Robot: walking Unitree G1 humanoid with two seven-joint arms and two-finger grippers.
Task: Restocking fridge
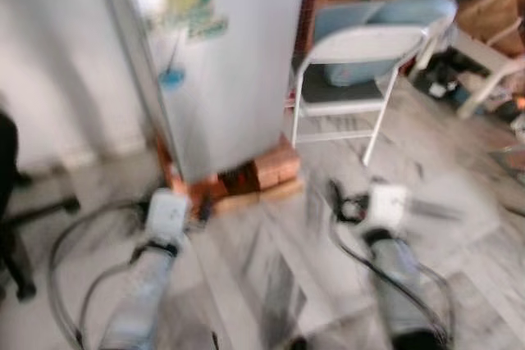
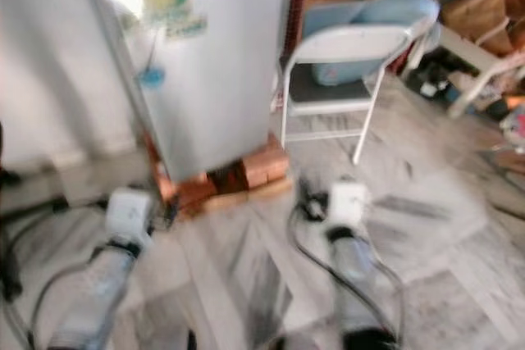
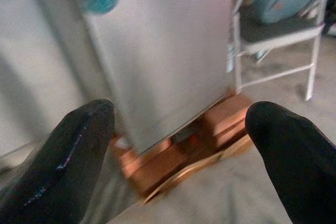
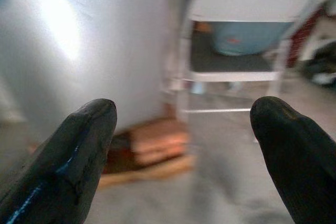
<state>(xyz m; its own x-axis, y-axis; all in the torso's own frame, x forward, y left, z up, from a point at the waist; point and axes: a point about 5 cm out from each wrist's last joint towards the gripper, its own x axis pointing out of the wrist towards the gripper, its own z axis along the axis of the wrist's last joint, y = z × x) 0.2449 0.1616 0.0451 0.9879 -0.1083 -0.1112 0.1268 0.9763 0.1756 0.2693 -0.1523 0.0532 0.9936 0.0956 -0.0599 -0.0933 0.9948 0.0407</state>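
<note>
The tall silver fridge (image 1: pixel 225 63) stands ahead, door shut, raised on reddish-brown bricks (image 1: pixel 267 171) whose edges jut past its base onto the pale marble floor (image 1: pixel 459 227); a white folding chair with a pale blue tub (image 1: pixel 361 71) sits just beside the fridge's right side; the left claw (image 3: pixel 178 129) and right claw (image 4: pixel 184 129) both gape wide and hold nothing, open floor lying between them and the bricks; everything is blurred.

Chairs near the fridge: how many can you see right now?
2. A grey folding chair stands right of the fridge, holding a blue tub. A black office chair sits at the far left, partly cut off. Blur may hide others.
</note>
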